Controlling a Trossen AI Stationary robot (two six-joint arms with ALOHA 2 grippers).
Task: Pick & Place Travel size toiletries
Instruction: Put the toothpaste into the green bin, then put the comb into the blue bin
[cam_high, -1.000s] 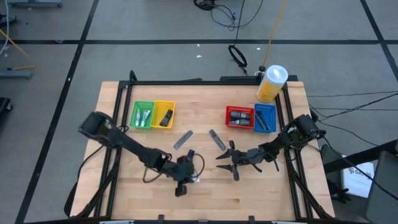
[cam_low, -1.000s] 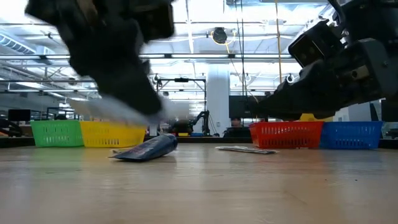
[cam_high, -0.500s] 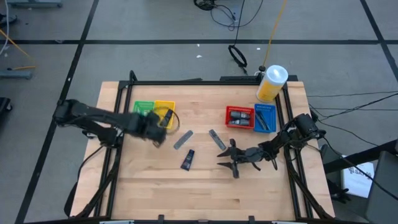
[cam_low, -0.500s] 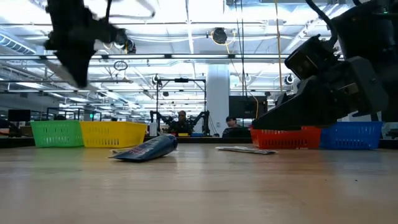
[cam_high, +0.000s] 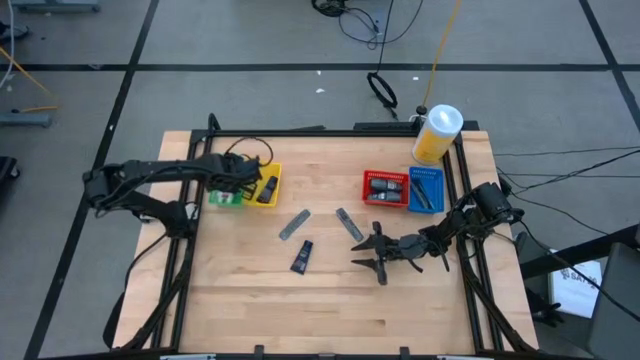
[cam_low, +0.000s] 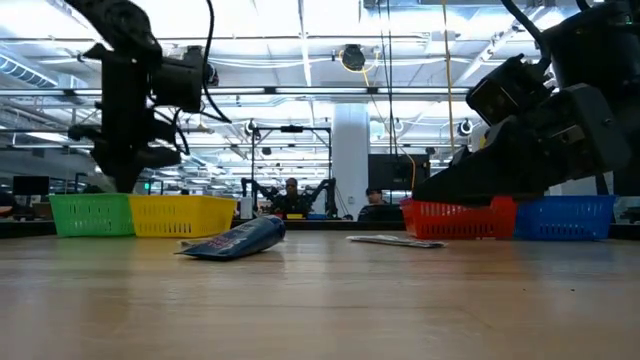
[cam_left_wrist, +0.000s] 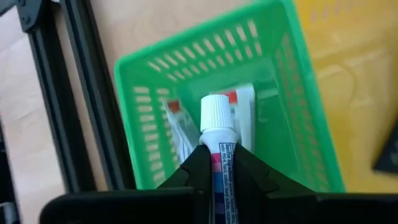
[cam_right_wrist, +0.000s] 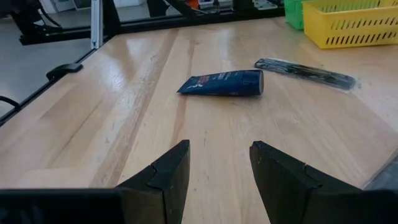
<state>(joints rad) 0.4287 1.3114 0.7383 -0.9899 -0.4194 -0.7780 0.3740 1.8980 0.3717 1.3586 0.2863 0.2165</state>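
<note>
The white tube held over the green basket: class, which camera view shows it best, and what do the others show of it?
The left wrist view: the white tube sits clamped in the left hand, cap toward the green basket. In the high and low views the arm hides it. The right wrist view does not show it.

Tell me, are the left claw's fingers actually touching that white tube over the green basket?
Touching. The left wrist view shows the left gripper with both fingers pressed against the white tube, above the green basket.

two dark, jointed arms (cam_high: 150, 180), looped black cable, seemingly matte angular end effector fingers (cam_right_wrist: 165, 177)
</note>
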